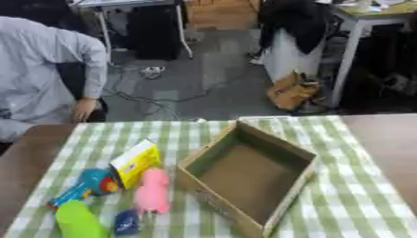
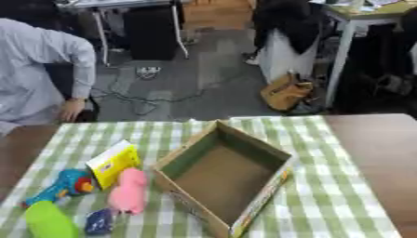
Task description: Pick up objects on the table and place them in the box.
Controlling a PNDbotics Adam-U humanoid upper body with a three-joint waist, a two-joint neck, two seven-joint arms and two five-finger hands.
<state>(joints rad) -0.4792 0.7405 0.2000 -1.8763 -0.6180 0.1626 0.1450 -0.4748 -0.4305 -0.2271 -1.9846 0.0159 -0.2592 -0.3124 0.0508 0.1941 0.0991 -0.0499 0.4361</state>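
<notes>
So neither robot hand shows in either view, and I cannot tell whether they are spread, pressed together or pinching anything. The cardboard box [image 1: 248, 179] sits open and empty on the green checked cloth [image 1: 342, 195] covering the desk [image 1: 387, 139], turned at an angle. All the objects lie in a tight cluster just left of the box: a yellow carton [image 1: 134, 161] tipped against a blue toy [image 1: 85, 185], a pink soft toy [image 1: 152, 190] nearest the box's left wall, a green rounded object [image 1: 79, 221] at the near edge, and a small dark blue thing [image 1: 126, 223] beside it. My guess is the crowding is the main risk: fingers reaching for the pink toy could nudge the carton or shove the small blue thing off the near edge. The box looks light, so a hand brushing its wall may slide it or drag the cloth. The green object looks like it could roll if bumped.
</notes>
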